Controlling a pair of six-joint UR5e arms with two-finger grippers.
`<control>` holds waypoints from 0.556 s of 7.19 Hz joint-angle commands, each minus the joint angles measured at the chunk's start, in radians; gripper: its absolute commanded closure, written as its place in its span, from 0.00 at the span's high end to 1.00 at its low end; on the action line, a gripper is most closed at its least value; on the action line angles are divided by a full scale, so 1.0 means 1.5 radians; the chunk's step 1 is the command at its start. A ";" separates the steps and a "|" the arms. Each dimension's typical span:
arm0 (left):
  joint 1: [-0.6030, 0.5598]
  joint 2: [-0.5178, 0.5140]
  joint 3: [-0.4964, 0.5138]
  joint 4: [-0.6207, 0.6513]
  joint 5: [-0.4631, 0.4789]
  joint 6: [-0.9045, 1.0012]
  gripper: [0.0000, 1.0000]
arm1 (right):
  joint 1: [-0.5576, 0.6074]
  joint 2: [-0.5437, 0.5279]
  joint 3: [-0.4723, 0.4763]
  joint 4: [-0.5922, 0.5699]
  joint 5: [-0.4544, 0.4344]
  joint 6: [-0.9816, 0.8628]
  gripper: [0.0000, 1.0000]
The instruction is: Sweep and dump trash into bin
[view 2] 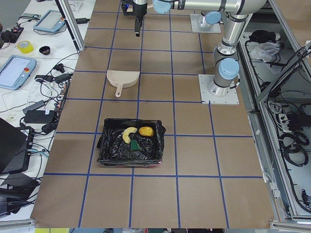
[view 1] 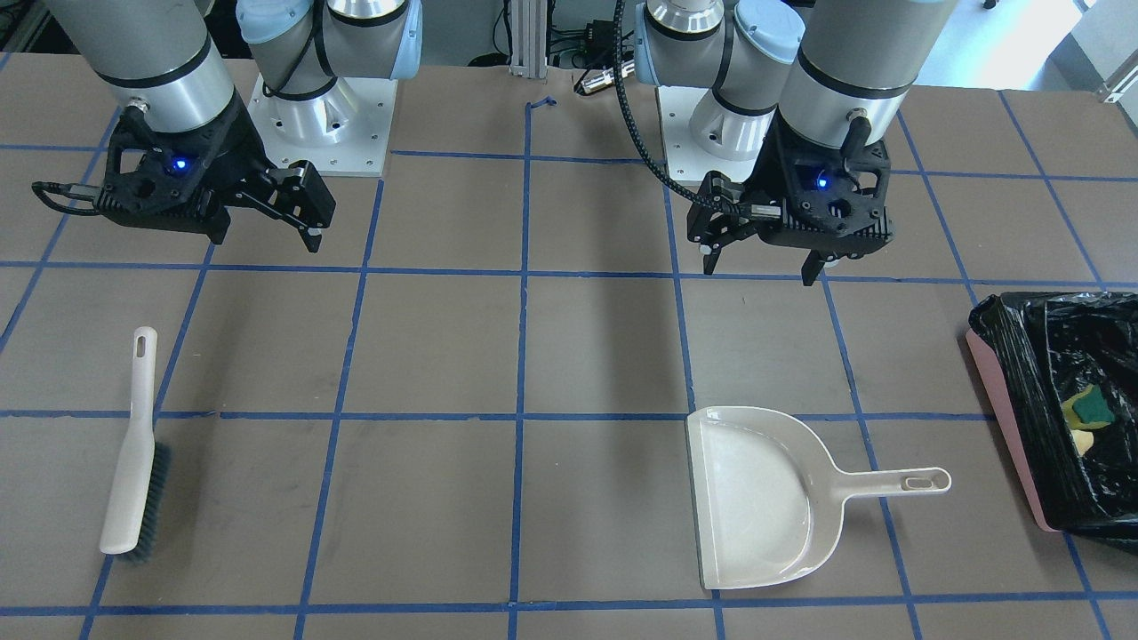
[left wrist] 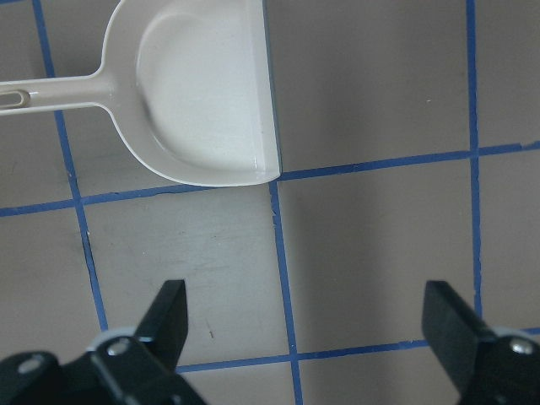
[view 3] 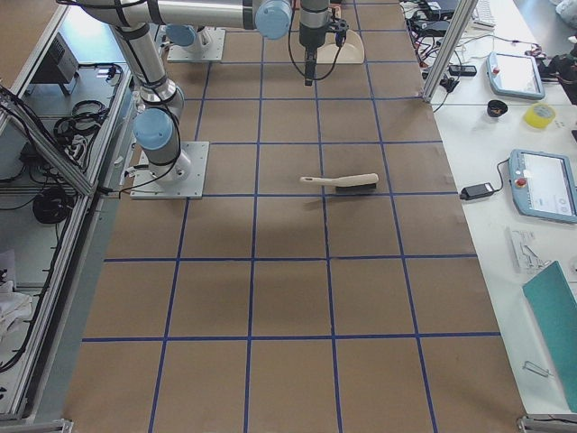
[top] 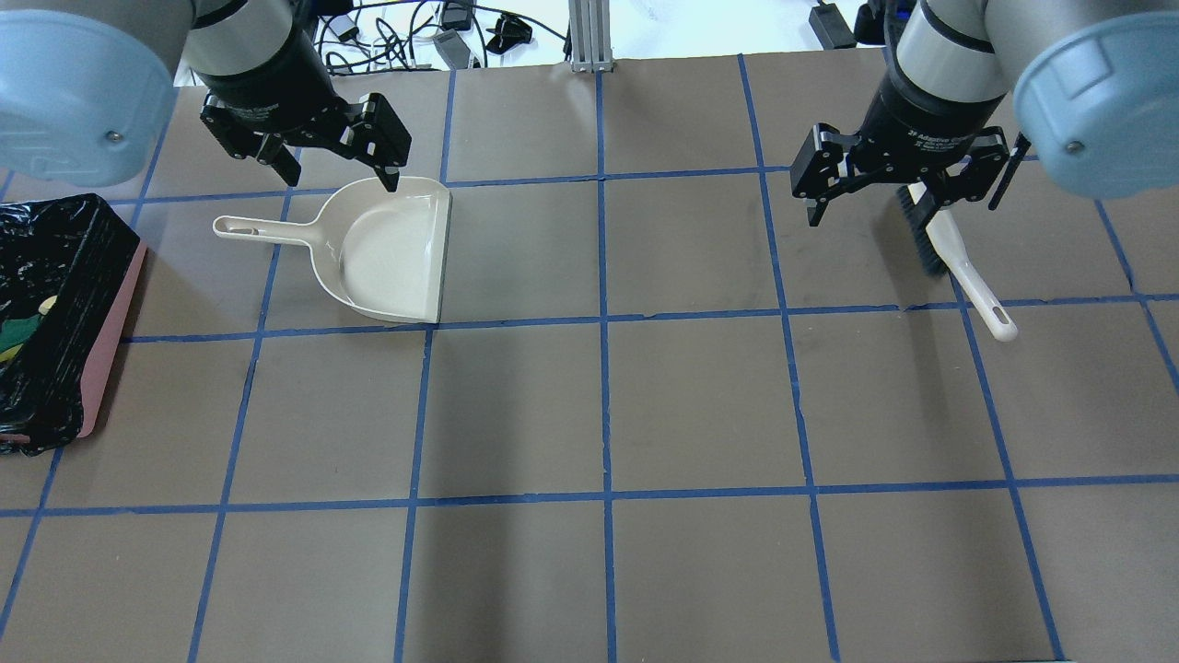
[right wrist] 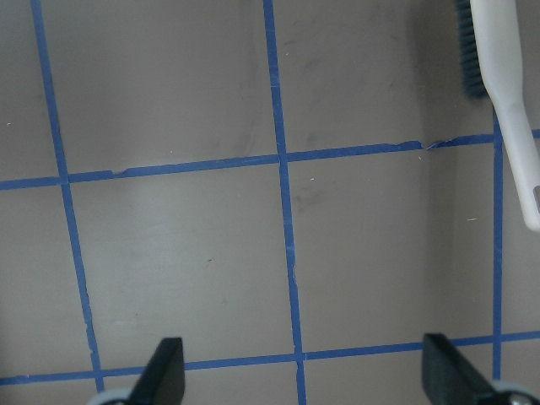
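The trash lies inside the bin [view 2: 104, 145], a pink box with a black bag: tan croissant [view 2: 128, 133], amber pastry [view 2: 146, 131], yellow-green sponge [view 2: 136, 144]. The bin stands at the table's end on my left [top: 110, 322], and its pink wall [view 1: 1005, 418] shows with the sponge [view 1: 1092, 407] inside. My left gripper [top: 336, 170] is open and empty, hovering above the beige dustpan [top: 387, 249]; it also shows in the left wrist view [left wrist: 308, 316]. My right gripper [top: 903, 207] is open and empty above the beige brush [top: 958, 258].
The dustpan [view 1: 756, 498] lies flat and empty, handle towards the bin. The brush [view 1: 133, 444] lies on its side on the far right half. Brown table [top: 599, 405] with a blue tape grid. Operators' desks with tablets [view 2: 17, 73] stand beyond the table's edge.
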 commanded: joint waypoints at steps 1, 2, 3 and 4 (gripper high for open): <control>0.008 0.003 -0.007 -0.017 0.001 0.023 1.00 | 0.000 -0.006 0.003 0.003 0.003 0.006 1.00; 0.008 0.001 -0.007 -0.015 0.001 0.025 1.00 | 0.001 -0.008 0.004 0.006 0.001 0.007 1.00; 0.008 0.003 -0.008 -0.015 -0.001 0.025 1.00 | 0.002 -0.021 0.004 0.012 0.002 0.007 1.00; 0.009 0.001 -0.008 -0.023 -0.002 0.025 1.00 | 0.002 -0.022 0.003 0.012 0.000 0.008 1.00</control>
